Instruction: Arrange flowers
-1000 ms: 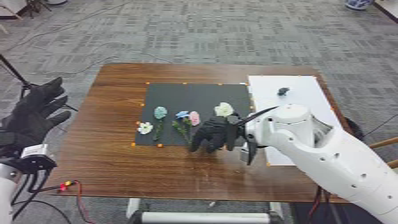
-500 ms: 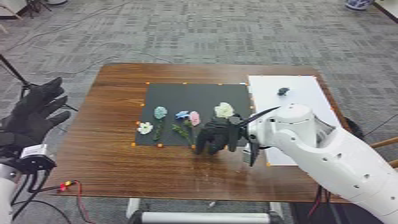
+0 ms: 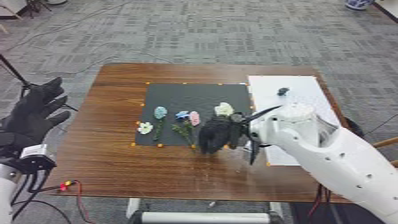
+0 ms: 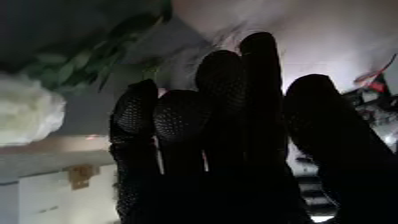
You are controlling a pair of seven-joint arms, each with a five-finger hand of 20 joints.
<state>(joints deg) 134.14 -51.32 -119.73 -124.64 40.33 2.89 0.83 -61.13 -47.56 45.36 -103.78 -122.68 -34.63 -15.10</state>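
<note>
In the head view my right hand [image 3: 216, 134] is over the front right part of the dark mat [image 3: 195, 91], fingers curled, just below the cream flower [image 3: 224, 109]. Left of it on the mat lie a pink flower [image 3: 195, 118], a blue flower [image 3: 182, 114], a light teal flower [image 3: 160, 112] and a white flower [image 3: 145, 128]. My left hand [image 3: 34, 112] stays off the table's left side, fingers relaxed. In the right wrist view the right hand [image 4: 226, 120] has curled fingers, with a pale flower [image 4: 27, 111] and green leaves [image 4: 80, 62] beside it.
A white board [image 3: 298, 102] lies on the right of the brown table [image 3: 115, 172], with a small dark object [image 3: 283, 91] on it. Red and black cables [image 3: 78, 186] lie at the table's front left corner. Small orange markers [image 3: 161, 145] edge the mat.
My right hand has shifted slightly right, away from the pink and blue flowers. The left hand and the flowers have stayed where they were.
</note>
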